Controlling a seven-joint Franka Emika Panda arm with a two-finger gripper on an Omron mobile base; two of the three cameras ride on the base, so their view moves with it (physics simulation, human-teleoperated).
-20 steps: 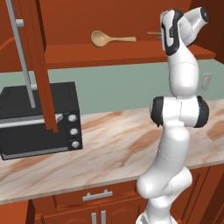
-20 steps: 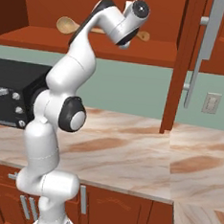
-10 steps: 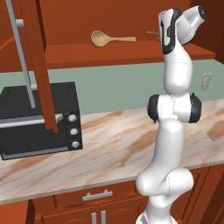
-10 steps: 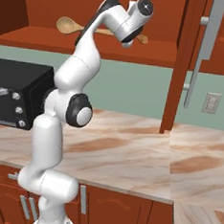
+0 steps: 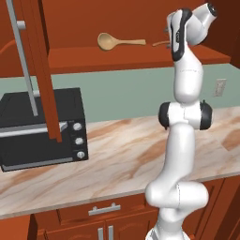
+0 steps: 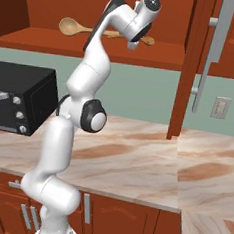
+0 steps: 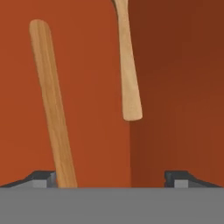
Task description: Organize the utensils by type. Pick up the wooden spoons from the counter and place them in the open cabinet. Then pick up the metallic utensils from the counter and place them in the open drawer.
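On the cabinet shelf [image 5: 117,58], the large spoon [image 5: 110,42] lies left of the small spoon [image 6: 146,40], above the counter [image 5: 122,154].

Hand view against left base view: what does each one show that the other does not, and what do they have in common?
Hand view: the tool from close, its tips far apart and gripping nothing, and two wooden spoon handles, the nearer handle beside one tip and the farther handle beyond. Left base view: the large wooden spoon with its round bowl, the black toaster oven, the marble counter and the open cabinet door. Both: wooden spoons lying on the reddish-brown cabinet shelf.
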